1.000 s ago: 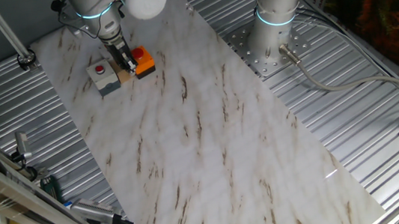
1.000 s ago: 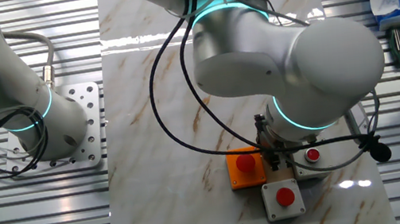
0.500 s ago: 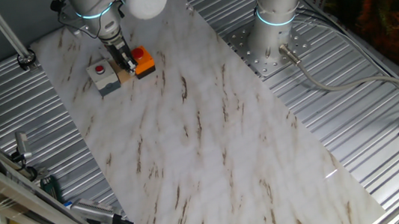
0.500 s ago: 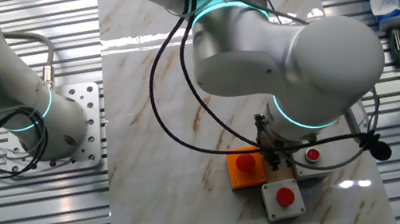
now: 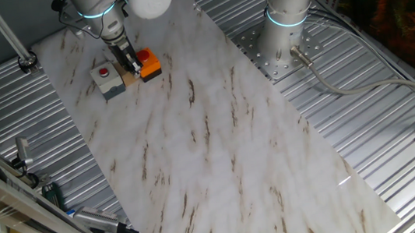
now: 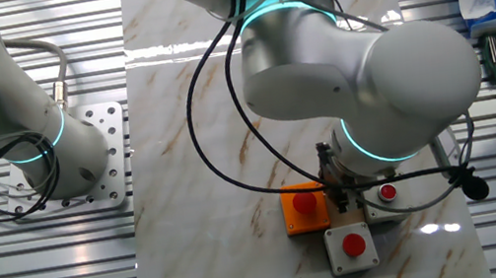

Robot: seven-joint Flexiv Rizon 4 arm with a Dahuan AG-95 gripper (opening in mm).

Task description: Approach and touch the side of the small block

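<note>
Square orange block (image 6: 303, 209) beside hand (image 6: 342, 202)

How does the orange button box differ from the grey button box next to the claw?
The orange box has a bright orange body; the grey box is pale grey. In the other fixed view the orange box sits left of the claw, while the grey box lies nearer the table's front edge, below the claw. The orange one is partly hidden by the arm; the grey one shows fully. Both carry a red button on top.
</note>
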